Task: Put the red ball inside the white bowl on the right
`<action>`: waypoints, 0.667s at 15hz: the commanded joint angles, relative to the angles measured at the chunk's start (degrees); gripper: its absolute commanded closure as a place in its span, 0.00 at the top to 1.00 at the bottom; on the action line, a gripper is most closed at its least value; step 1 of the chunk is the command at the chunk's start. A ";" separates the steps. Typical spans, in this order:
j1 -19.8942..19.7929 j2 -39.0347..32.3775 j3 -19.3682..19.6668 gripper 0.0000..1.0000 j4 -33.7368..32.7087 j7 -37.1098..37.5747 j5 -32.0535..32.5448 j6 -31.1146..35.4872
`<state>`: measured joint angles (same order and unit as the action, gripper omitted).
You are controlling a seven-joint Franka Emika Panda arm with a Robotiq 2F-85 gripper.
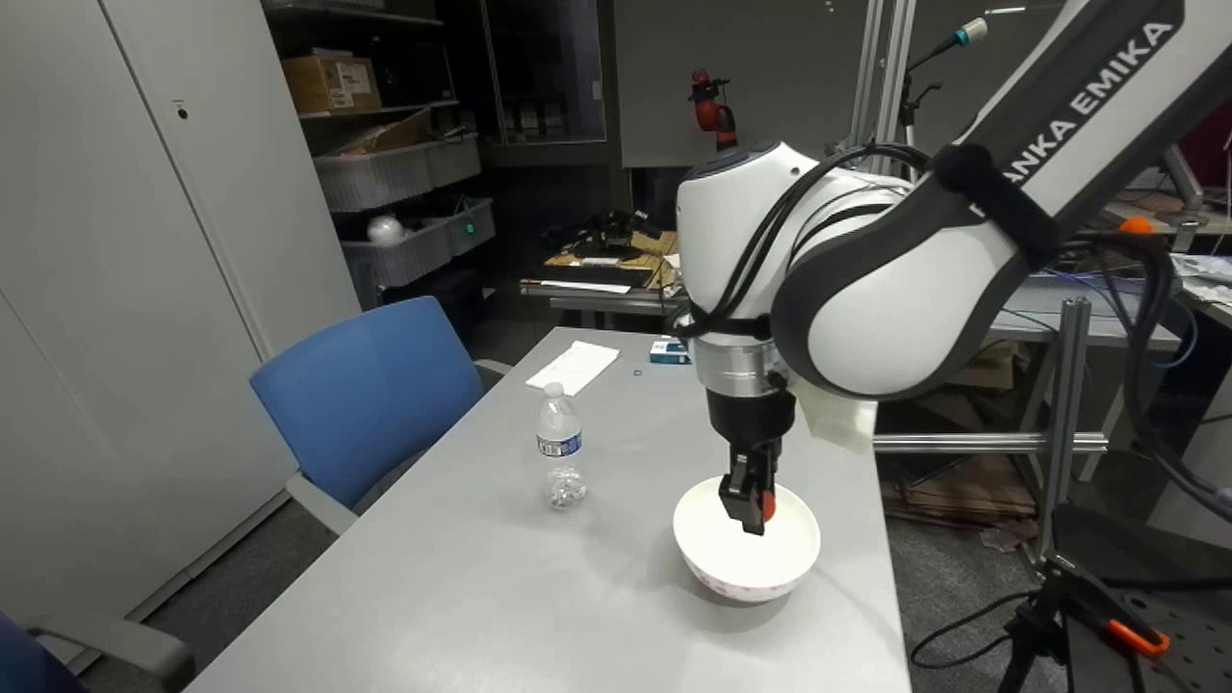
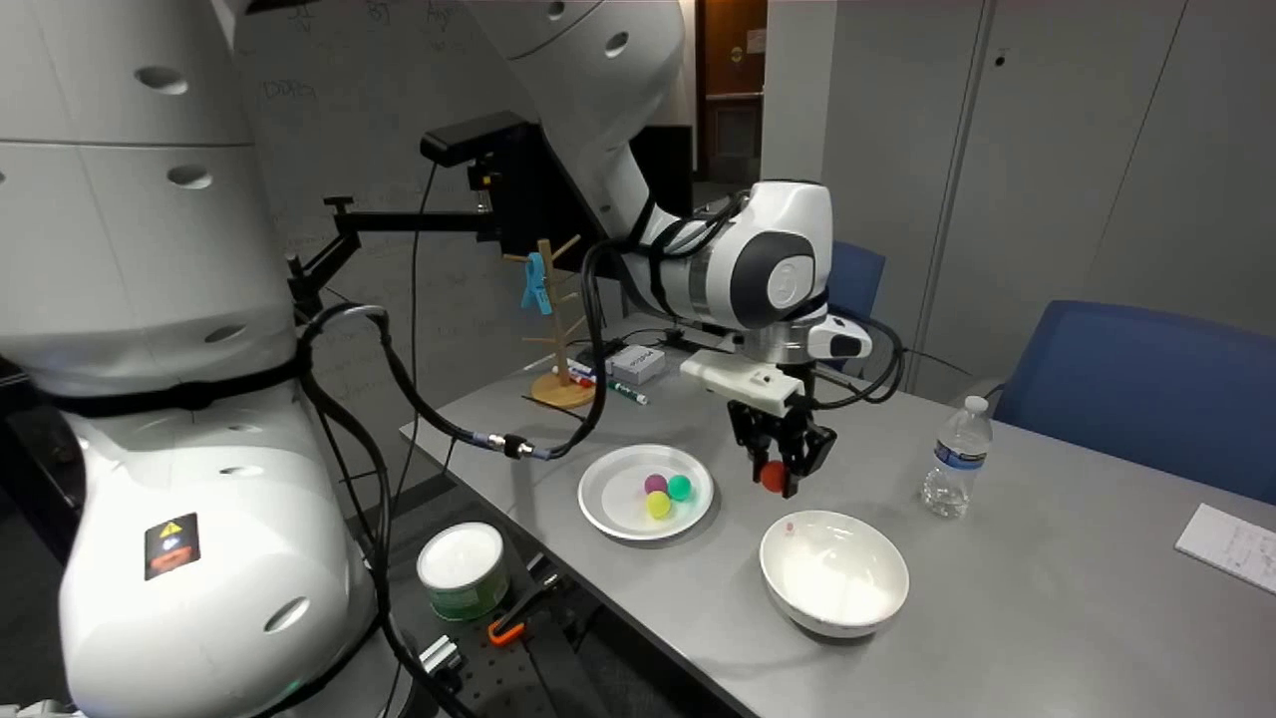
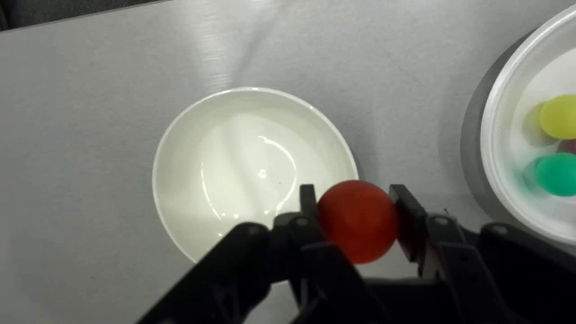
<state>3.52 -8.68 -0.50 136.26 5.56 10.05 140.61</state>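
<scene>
Grey table [image 2: 1057, 608]: white bowl [image 2: 835, 580] sits upright, prob. to catch drop. Gripper [image 3: 355, 201], parted ball-wide, pinches red ball [image 3: 357, 225] btwn 2 fingertips [image 3: 308, 198], likely vs. slipping.

My smooth, white, hard-shelled arm [image 2: 603, 105] has rounded joints [image 1: 890, 332] and dark grey panels [image 2: 750, 284]; white lettering [image 1: 1088, 104] reads "ANKA EMIKA". Black cables [image 1: 1158, 279] loop off me beside a broad black strap [image 1: 1001, 204]. At the left in an exterior view, my white column [image 2: 199, 449] carries a black label [image 2: 171, 546] with a yellow triangle [image 2: 171, 529]. Past my silver metal collar [image 1: 733, 369], my black two-fingered gripper [image 3: 355, 216] shows round screw heads [image 3: 441, 220].
</scene>
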 commanded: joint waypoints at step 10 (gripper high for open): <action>-4.18 -10.25 2.21 0.19 -5.91 0.38 -7.75 9.31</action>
<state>-0.36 -15.67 1.34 132.63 5.54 4.05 148.41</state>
